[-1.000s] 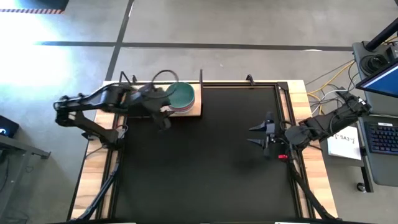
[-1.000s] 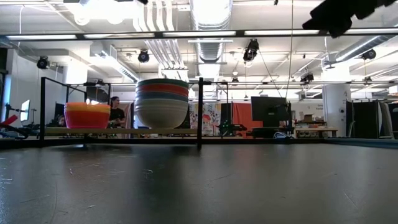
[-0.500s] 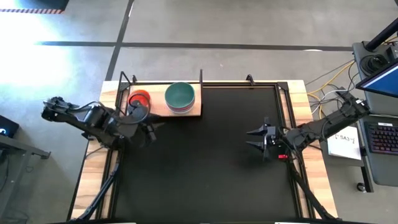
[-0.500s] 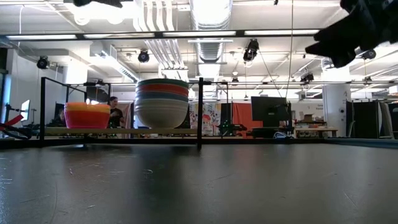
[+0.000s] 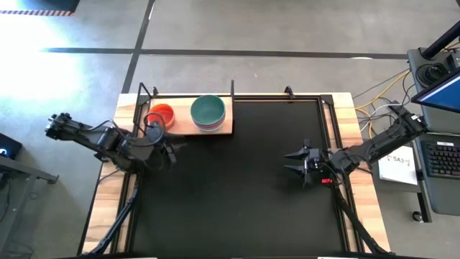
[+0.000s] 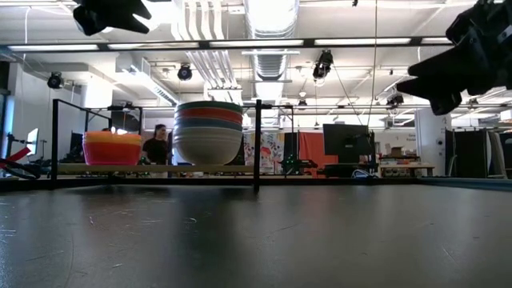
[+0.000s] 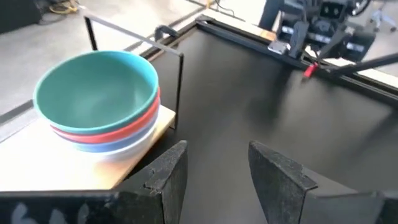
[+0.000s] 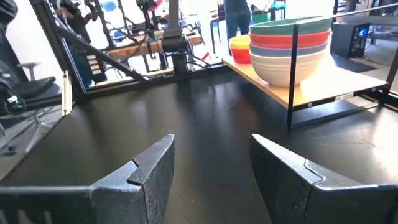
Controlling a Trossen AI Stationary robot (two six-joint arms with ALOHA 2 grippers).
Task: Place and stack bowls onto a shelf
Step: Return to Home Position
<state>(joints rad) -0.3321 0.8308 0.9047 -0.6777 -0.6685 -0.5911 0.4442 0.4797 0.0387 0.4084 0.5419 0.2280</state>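
The light-wood shelf (image 5: 188,128) stands at the table's far left. On it are two stacks. The larger bowls (image 5: 208,113) have teal on top, then red, pale blue and white (image 7: 99,99). The small bowls (image 5: 162,115) stand to their left, orange-red on top (image 6: 112,148), the lower ones mostly hidden. My left gripper (image 5: 172,149) is open and empty in the air, near the shelf's front left corner (image 7: 214,174). My right gripper (image 5: 289,163) is open and empty above the mat's right side (image 8: 211,168).
A black metal frame with thin upright posts (image 6: 258,144) runs along the shelf and the table's far edge. The black mat (image 5: 237,194) spreads between the arms. A person (image 6: 157,148) stands in the room beyond the table.
My left gripper has drawn back from over the shelf beside the teal-topped stack, toward the table's left and near edges, uncovering the small stack. In the low view both grippers have come lower. The bowls have kept still.
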